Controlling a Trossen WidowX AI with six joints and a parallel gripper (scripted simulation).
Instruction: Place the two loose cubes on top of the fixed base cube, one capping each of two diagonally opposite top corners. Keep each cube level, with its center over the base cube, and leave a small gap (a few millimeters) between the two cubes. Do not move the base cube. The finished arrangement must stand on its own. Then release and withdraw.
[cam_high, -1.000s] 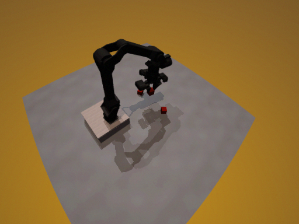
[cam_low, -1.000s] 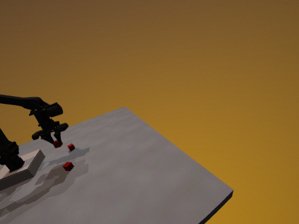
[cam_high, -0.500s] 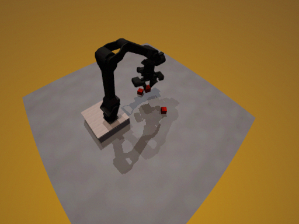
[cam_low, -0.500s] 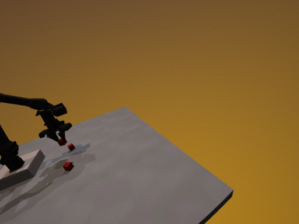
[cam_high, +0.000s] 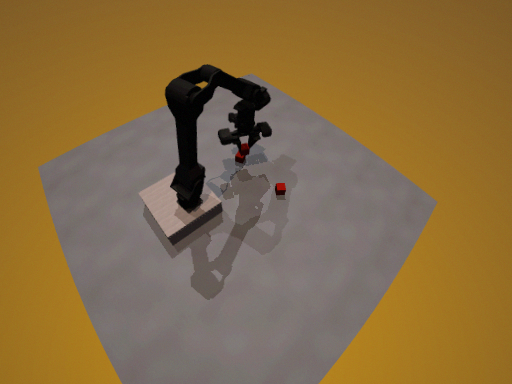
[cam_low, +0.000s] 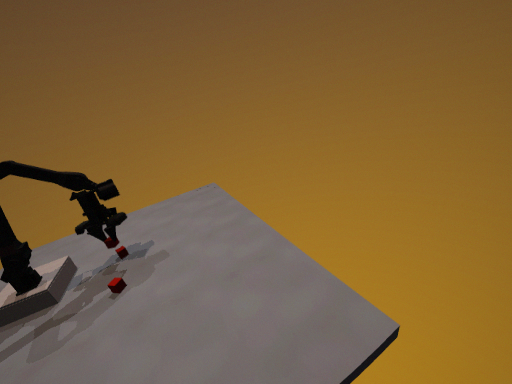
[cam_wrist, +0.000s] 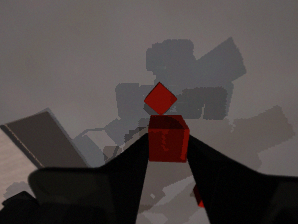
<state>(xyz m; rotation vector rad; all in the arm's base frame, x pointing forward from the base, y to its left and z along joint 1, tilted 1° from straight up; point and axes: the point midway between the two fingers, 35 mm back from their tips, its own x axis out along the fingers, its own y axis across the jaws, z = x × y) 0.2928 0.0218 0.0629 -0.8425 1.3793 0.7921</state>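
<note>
My gripper (cam_high: 245, 147) (cam_low: 111, 241) (cam_wrist: 166, 137) points down and is shut on a red cube (cam_high: 244, 149) (cam_low: 110, 243) (cam_wrist: 167, 146), held in the air above the table. A second red cube (cam_high: 240, 158) (cam_low: 122, 252) (cam_wrist: 160, 99) is lower down, just beyond the held one in the wrist view, turned like a diamond there. A third red cube (cam_high: 280, 189) (cam_low: 117, 285) (cam_wrist: 200, 196) stands apart on the table; in the wrist view the right finger partly hides it. All three look alike, so I cannot tell which of the lower two is the base.
The arm stands on a pale block (cam_high: 160, 205) (cam_low: 30, 303) (cam_wrist: 16, 160) on the grey table (cam_high: 310, 280) (cam_low: 240, 300). The block's edge shows at the left in the wrist view. Shadows of the arm fall across the table around the cubes.
</note>
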